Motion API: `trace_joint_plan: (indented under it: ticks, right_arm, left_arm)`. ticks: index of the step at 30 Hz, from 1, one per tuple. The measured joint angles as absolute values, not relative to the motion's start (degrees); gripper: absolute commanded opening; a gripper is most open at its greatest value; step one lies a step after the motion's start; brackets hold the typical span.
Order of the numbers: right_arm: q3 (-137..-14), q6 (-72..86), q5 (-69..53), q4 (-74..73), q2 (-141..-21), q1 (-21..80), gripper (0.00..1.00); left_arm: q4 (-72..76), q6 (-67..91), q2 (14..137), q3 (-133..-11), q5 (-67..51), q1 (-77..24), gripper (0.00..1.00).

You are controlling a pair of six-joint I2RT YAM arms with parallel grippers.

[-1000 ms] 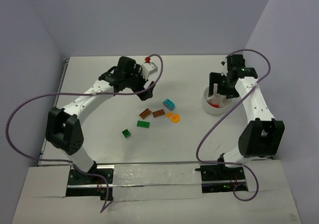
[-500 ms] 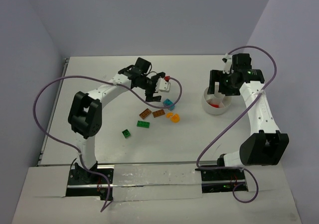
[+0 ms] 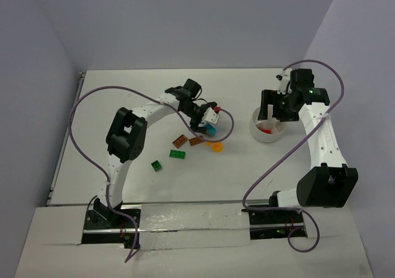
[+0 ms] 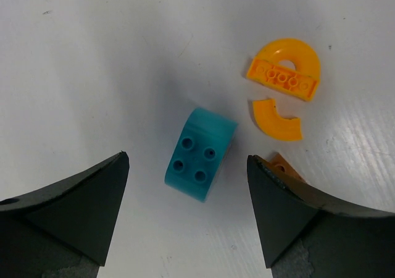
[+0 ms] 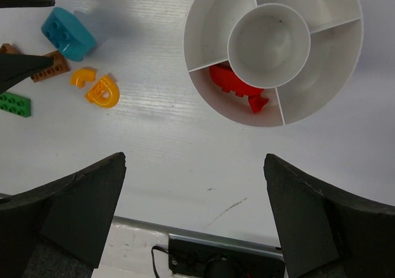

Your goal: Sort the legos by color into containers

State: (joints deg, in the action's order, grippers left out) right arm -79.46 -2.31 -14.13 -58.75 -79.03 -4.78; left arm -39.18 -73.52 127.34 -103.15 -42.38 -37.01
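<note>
one teal brick (image 4: 200,154) lies near the middle of the counter, right between the fingers of the left gripper (image 4: 186,164), which hangs over it spread wide, holding nothing. the brick's long axis runs tilted, lower left to upper right in the wrist view, so the fingers would close across its shorter width, a bit skewed. the left arm is clearly the nearer one. two orange curved pieces (image 4: 284,70) sit just past the brick, not touching it. a brown plate (image 4: 285,165) peeks out beside one finger and could get nudged on the way down. green bricks (image 3: 178,154) lie nearer the front edge. the right gripper (image 5: 195,160) hovers spread open and unloaded over the white bowl (image 5: 200,18) toward the right edge. red pieces (image 5: 237,86) sit in one wedge.
</note>
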Motion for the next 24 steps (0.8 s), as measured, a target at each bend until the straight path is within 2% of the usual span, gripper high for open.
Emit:
trace_joint_plan:
  ticks: [6,10,13,16,21,24]
  right_arm:
    - [-78.61,-2.93,-14.69,-59.15,-78.45,-4.78,1.0]
    - [-78.42,-3.55,-14.94,-59.2,-77.96,-4.78,1.0]
    - [-78.28,-4.08,-15.56,-59.27,-77.66,-4.78,1.0]
    - [-78.28,-4.53,-16.4,-59.27,-77.46,-4.78,1.0]
    - [-77.57,-5.82,-18.84,-59.21,-76.48,-4.78,0.99]
    - [-76.18,-6.86,-21.15,-59.16,-74.98,-4.78,0.99]
  left_arm:
    - [-40.11,-74.27,130.86,-106.15,-42.35,-37.4,0.65]
    - [-41.48,-74.48,132.44,-106.63,-42.19,-37.6,0.62]
    - [-42.16,-74.64,132.75,-106.63,-41.86,-37.64,0.55]
    - [-42.75,-74.79,132.75,-106.63,-41.47,-37.72,0.45]
    - [-43.05,-74.23,132.75,-106.63,-41.42,-37.78,0.18]
    - [-43.26,-72.32,132.59,-106.63,-41.46,-37.78,0.08]
